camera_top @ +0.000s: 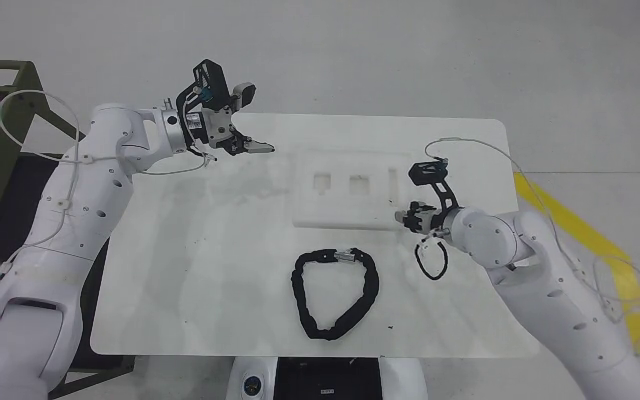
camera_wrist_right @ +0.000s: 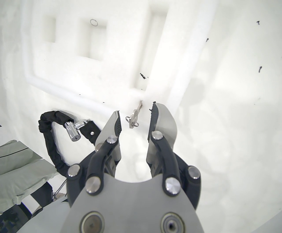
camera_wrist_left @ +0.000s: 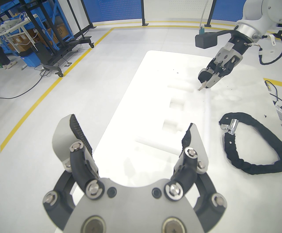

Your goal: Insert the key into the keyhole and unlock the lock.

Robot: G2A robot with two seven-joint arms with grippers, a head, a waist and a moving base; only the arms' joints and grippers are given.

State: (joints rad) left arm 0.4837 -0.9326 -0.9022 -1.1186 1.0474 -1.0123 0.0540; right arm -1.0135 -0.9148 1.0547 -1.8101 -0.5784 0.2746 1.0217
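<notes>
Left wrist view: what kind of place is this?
Probably a robotics lab or factory test floor: yellow floor lines, blue partition panels and wheeled racks stand beyond the white table.

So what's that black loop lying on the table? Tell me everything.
It is a lock: a thick loop sleeved in black fabric, both ends joined by a shiny metal cylinder with a keyhole in its end face. It lies flat as a closed loop on the white table, just clear of the white foam block. Nothing touches it but the table.
</notes>
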